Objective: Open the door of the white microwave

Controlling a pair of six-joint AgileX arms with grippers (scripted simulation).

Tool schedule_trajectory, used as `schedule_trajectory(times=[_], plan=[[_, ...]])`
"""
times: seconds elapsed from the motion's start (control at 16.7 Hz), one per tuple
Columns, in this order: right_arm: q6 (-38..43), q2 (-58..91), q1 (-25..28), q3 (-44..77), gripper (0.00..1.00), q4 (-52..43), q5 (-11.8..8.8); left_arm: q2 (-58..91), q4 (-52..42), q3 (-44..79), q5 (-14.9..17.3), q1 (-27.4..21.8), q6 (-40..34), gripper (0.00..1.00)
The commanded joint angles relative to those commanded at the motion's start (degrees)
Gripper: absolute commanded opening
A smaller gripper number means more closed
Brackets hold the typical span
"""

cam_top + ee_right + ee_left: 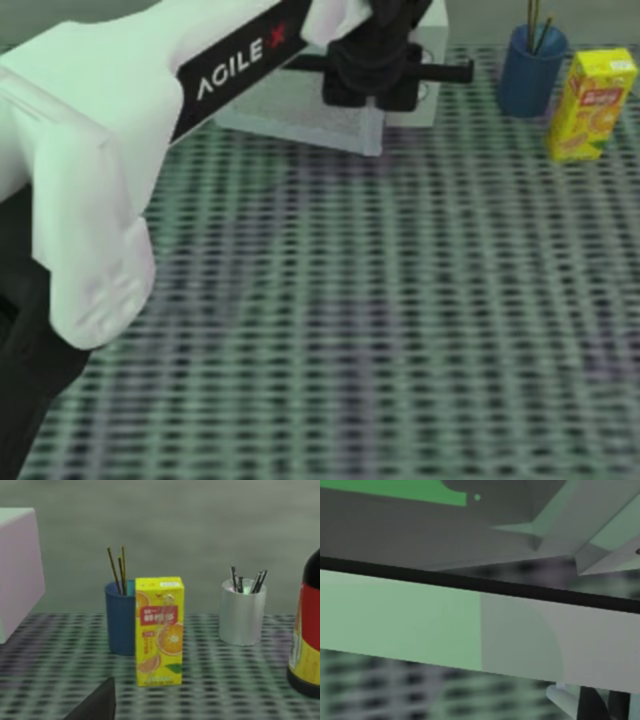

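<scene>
The left gripper [385, 75] sits at the white microwave [425, 45] at the table's far edge — over the door [300, 115] (mesh-windowed, apparently swung outward) — finger state can't be told.

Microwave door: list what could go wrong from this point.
1. The left gripper sits right at the microwave, hiding where it meets the door, so a weak hold could slip unnoticed.
2. The door already angles out over the table; pulling off its swing arc might drag the whole microwave.
3. A wide sweep toward the table's right could hit the blue cup or the juice box standing close by.
</scene>
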Motion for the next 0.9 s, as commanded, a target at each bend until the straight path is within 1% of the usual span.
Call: schedule_trajectory(times=[0.72, 0.9], plan=[[0.0, 0.0, 0.0, 0.0, 1.0, 0.0, 0.0, 0.5, 0.0, -0.1, 0.2, -0.5, -0.2, 0.0], [0.0, 0.0, 0.0, 0.0, 1.0, 0.0, 0.0, -1.3, 1.6, -2.5, 0.4, -0.1, 1.1, 0.0]])
